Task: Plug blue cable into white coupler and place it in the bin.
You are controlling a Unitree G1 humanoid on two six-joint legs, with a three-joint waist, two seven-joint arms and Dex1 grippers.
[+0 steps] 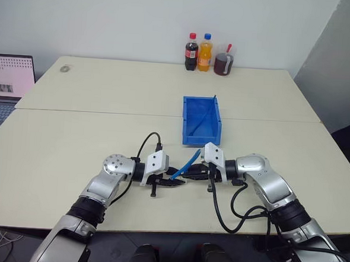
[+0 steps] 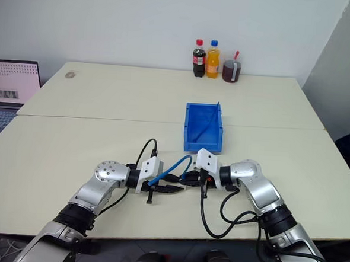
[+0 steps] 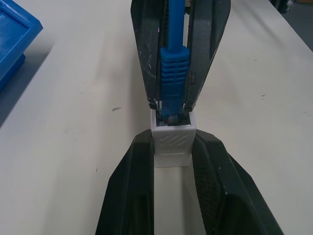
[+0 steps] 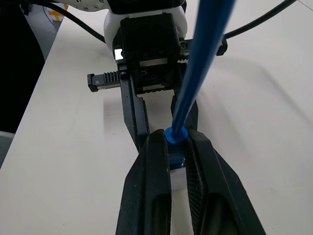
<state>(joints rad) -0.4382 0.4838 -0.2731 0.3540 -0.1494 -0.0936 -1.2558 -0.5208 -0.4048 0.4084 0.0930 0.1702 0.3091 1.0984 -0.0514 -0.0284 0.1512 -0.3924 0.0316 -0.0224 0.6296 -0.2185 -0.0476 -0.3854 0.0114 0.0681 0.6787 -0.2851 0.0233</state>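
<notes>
My left gripper [image 3: 171, 161] pinches the white coupler [image 3: 172, 142], opening facing my right gripper [image 4: 177, 147], which clamps the blue cable [image 3: 173, 73] plug lined up end-on into it, near the bin [image 1: 201, 118].

Both arms are clad in silver-grey metallic shells, with black ribbed bands at the forearms. A round silver joint cap dotted with small screws is seen at the left wrist. White angular housings are mounted behind each tool. The left tool [image 1: 170, 182] and the right tool [image 1: 191, 175] are each fitted with two black, finely textured fingers [image 3: 137, 186]. Thick black cables are looped from both wrists.
</notes>
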